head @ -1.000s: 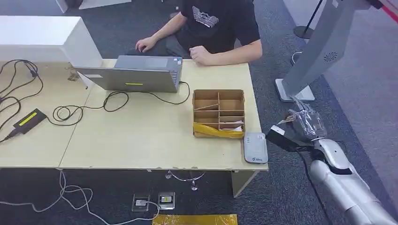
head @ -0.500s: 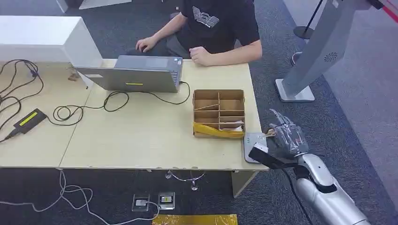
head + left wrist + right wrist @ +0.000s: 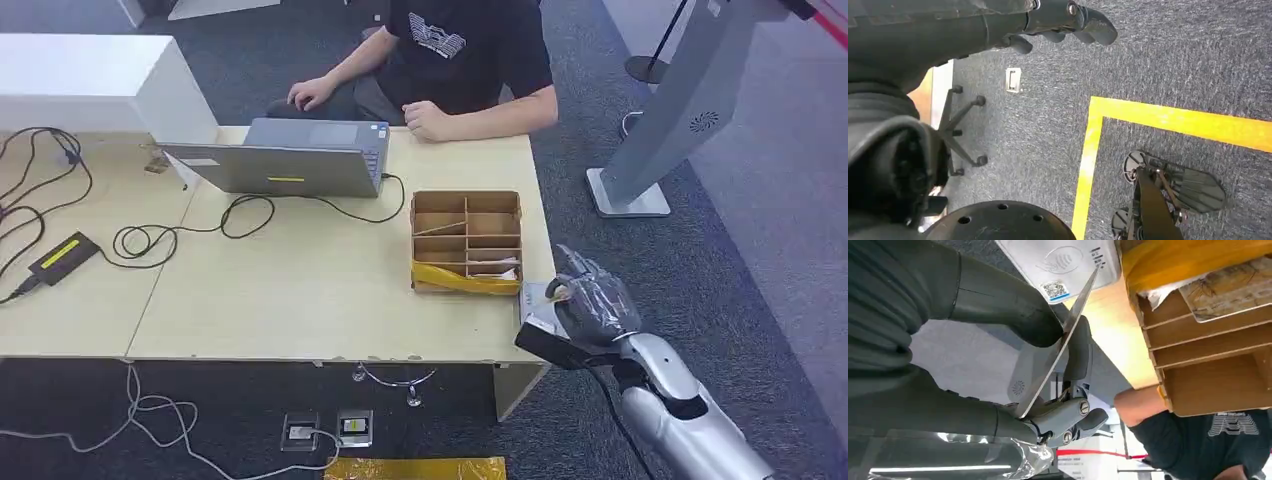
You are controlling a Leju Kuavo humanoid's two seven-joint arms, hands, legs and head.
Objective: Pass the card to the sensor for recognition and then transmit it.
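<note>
The card [image 3: 1058, 347] is pinched edge-on between the right hand's [image 3: 590, 305] thumb and fingers, just above the grey sensor [image 3: 1060, 260] at the table's [image 3: 300, 290] corner, beside the cardboard box [image 3: 466, 240]. The left hand [image 3: 1058, 22] hangs over the carpet, fingers curled, holding nothing.

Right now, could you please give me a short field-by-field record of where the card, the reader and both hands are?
card: thin, seen edge-on, pinched between the thumb and fingers of the right hand
card reader: white, at the table's near right corner, close to the card's tip; contact unclear
left hand: hangs over the carpet, holds nothing
cardboard divider box: beside the reader, yellow tape on the near wall
person: seated at the laptop across the table
</note>
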